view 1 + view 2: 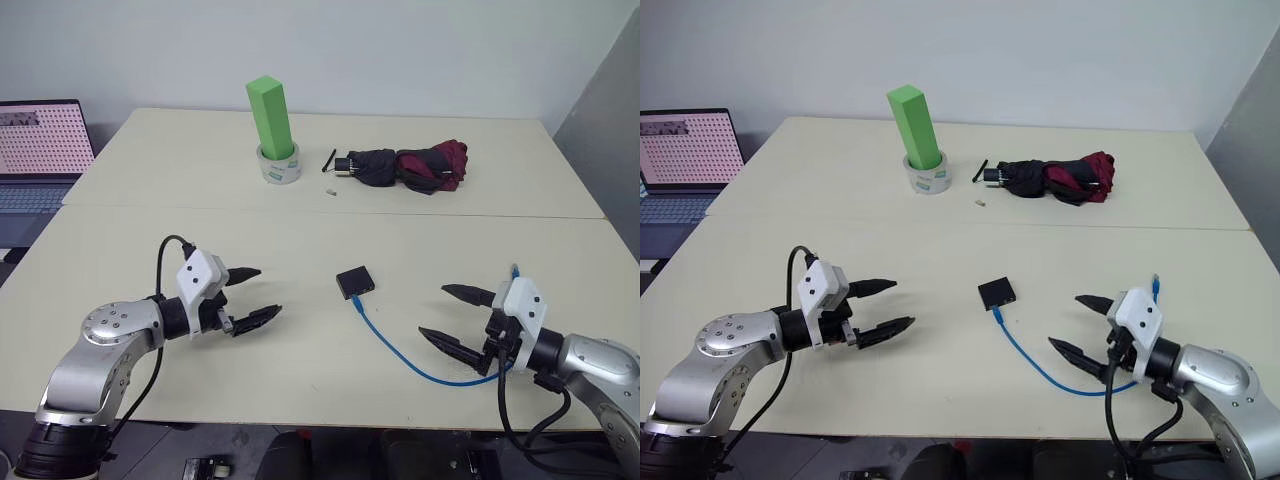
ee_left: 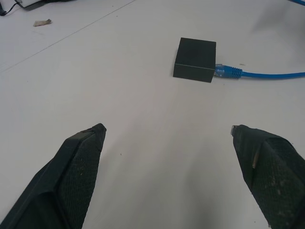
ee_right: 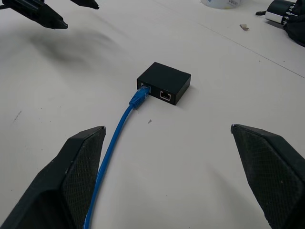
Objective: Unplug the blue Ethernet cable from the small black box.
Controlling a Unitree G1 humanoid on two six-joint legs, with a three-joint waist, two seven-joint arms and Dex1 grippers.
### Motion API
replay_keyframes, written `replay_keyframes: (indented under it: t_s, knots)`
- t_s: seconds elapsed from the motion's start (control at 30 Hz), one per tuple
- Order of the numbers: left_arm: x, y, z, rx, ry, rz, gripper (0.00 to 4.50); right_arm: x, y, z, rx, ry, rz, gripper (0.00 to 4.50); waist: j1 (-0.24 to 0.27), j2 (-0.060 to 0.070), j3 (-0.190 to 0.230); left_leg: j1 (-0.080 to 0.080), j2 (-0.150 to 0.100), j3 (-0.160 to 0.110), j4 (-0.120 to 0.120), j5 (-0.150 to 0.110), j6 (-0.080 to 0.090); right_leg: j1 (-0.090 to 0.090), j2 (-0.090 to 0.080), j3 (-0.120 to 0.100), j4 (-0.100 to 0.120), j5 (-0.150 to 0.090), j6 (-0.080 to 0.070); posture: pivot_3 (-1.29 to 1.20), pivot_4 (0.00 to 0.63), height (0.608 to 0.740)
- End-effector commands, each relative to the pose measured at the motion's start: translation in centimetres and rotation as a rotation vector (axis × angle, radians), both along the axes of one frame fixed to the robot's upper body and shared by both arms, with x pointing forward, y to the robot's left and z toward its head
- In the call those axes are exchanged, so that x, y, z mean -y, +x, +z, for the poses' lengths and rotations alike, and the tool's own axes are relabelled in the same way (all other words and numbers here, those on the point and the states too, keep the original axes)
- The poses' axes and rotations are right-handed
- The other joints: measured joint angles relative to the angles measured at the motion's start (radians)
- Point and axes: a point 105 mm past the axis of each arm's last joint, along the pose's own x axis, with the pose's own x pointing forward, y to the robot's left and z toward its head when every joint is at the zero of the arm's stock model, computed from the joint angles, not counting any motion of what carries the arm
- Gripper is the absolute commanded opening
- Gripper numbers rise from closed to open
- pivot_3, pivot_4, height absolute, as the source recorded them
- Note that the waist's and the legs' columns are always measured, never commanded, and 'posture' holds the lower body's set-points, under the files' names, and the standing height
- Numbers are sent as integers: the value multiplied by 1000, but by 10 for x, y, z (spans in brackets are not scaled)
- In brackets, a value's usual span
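- Nearest, at seven o'clock: left gripper (image 1: 252, 295), fingers spread wide, empty, hovering over bare table, aimed toward the centre.
- At five o'clock: right gripper (image 1: 454, 318), likewise spread wide and empty, aimed inward; one loop of the blue Ethernet cable (image 1: 400, 352) passing just beside and under it.
- Between the two, near the centre: small black box (image 1: 356, 282), flat on the table, well apart from both grippers.
- Plug end (image 3: 139, 98) seated in the port on the box's near edge; a second, empty port (image 3: 165, 95) just beside it in the right wrist view.
- Step in hand, by judgement: the approach, nothing gripped yet, cable still plugged in.
- To do well: pin the box with one gripper, most likely the left, across its flat sides; pinch the plug body itself with the right, not the cord farther back, since a pull on the cord probably just drags the light box along.
- Likely a latch tab on the plug; worth squeezing it before a straight pull along the port's axis.
- Surface: two pale cream tabletops (image 1: 150, 230) butted together, seam running nine to three o'clock.
- Beyond the seam, at eleven o'clock: green block (image 1: 270, 116) standing upright in a tape roll (image 1: 279, 166).
- At one o'clock: folded black-and-maroon umbrella (image 1: 410, 167); a small scrap (image 1: 329, 190) between it and the tape roll.
- At ten o'clock, off the table: open laptop (image 1: 40, 145).
- Farthest: plain pale wall (image 1: 400, 50).
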Motion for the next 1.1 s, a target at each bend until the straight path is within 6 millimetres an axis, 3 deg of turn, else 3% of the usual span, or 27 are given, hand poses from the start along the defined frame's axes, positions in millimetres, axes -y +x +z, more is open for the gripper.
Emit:
replay_keyframes:
  t_s: [0.03, 0.63, 0.9, 1.1]
  knots:
    - [5, -5, 9, 26, 4, -39, 4500, 3, -2, 6, 42, -17, 7, 4462, 0, 0, 0, 0, 0, 0, 0, 0, 0, 0, 0, 0, 0, 0, 0, 0, 150, 740]
    - [17, -9, 2, 5, 37, -98, 4500, -15, -4, 1, 21, -16, 42, 4462, 0, 0, 0, 0, 0, 0, 0, 0, 0, 0, 0, 0, 0, 0, 0, 0, 150, 740]
    - [30, -11, 2, 10, 53, -165, 4500, -45, 5, -17, -21, 6, 52, 4462, 0, 0, 0, 0, 0, 0, 0, 0, 0, 0, 0, 0, 0, 0, 0, 0, 150, 740]
    - [35, -5, 3, 3, 57, -195, 4500, -80, 23, -52, -78, -1, 17, 4462, 0, 0, 0, 0, 0, 0, 0, 1, -2, -1, 1, 0, 0, 0, 0, 0, 150, 740]
